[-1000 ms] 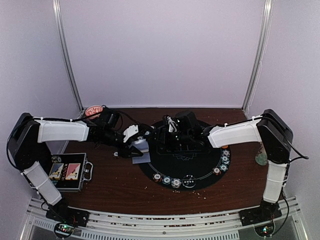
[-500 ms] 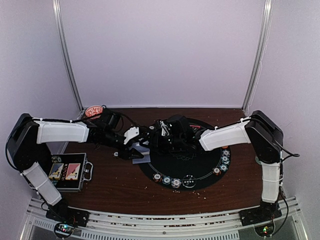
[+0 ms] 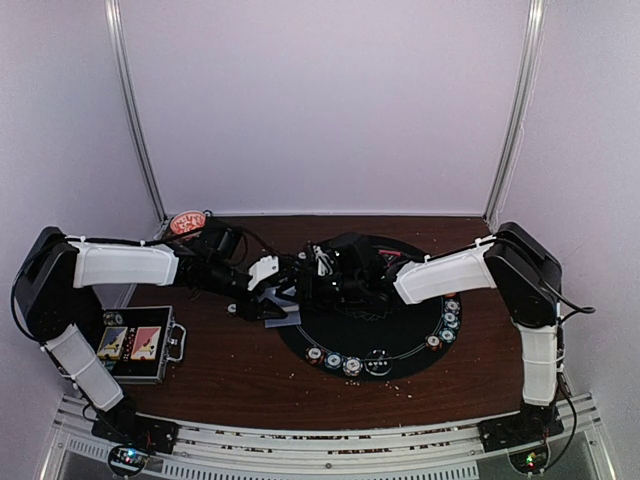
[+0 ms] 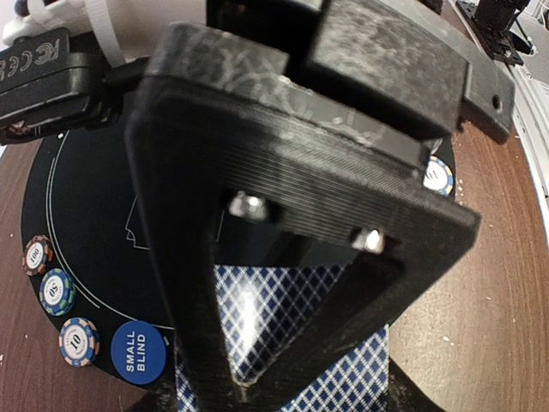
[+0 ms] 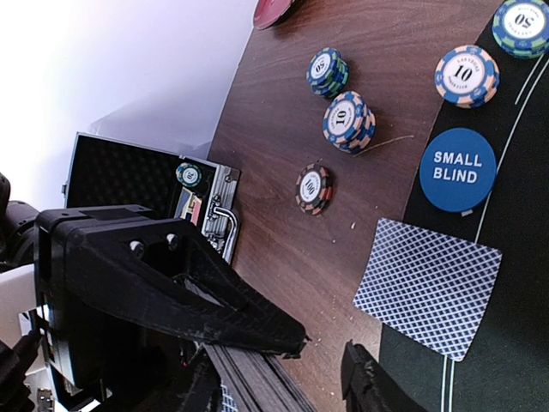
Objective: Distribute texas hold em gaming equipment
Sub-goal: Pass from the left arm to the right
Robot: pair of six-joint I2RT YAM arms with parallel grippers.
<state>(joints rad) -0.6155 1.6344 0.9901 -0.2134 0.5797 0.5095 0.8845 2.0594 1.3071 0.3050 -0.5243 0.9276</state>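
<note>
Pale walls are seen behind a brown wooden table (image 3: 230,370), on which a round black mat (image 3: 400,335) is laid; both arms are brought together at the mat's left edge. A deck of blue-diamond-backed playing cards (image 4: 292,343) is held between the fingers of the left gripper (image 4: 287,390), over that edge of the mat. The right gripper (image 5: 283,386) is placed close against the deck with its jaws partly apart; whether a card is pinched cannot be told. One card (image 5: 427,286) is laid face down on the mat beside the blue SMALL BLIND button (image 5: 458,169); striped poker chips (image 5: 466,75) are set along the mat's rim, and three chip stacks (image 5: 348,118) are left on the bare wood nearby. A black case (image 3: 140,345) is placed at the table's left side.
</note>
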